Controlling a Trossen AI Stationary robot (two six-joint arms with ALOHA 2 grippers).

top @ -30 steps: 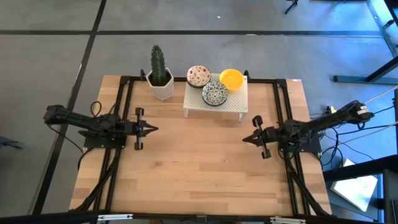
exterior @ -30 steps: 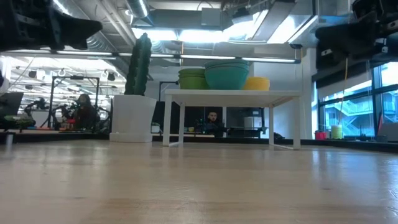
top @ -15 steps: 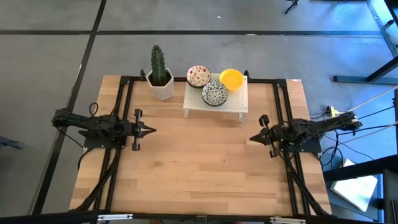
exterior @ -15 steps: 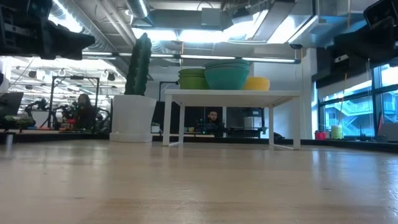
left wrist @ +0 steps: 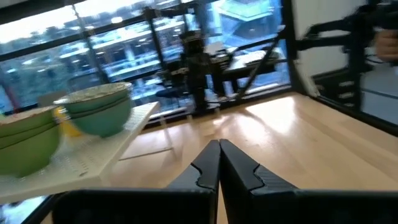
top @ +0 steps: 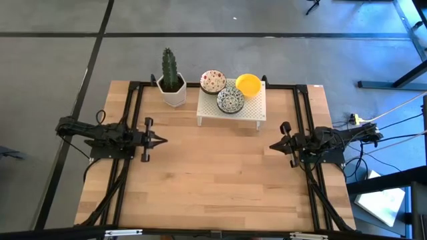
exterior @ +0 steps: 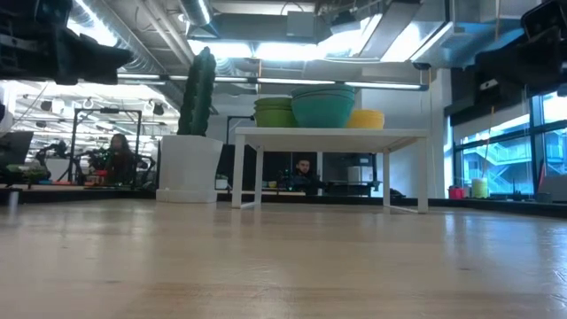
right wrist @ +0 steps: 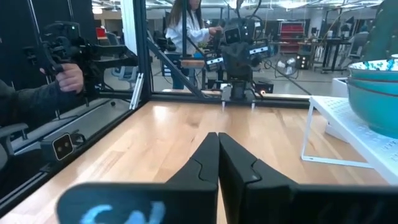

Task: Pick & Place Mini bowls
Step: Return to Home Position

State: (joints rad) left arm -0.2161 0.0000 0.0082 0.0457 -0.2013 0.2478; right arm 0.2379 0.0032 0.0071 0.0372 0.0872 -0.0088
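Nearest, above the worktop, the left end effector and right end effector are held empty, fingers pressed together. Farther back, the mini bowls are stacked on the white rack: red-specked stack, blue-green stack, yellow stack. Placing is judged finished; only parking of the arms seems left.

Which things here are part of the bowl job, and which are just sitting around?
Job: red-speck bowl stack, blue-green bowl stack, yellow bowl, all on the white rack; left gripper and right gripper, both shut, apart from the rack.
Just there: cactus pot, beside the rack.
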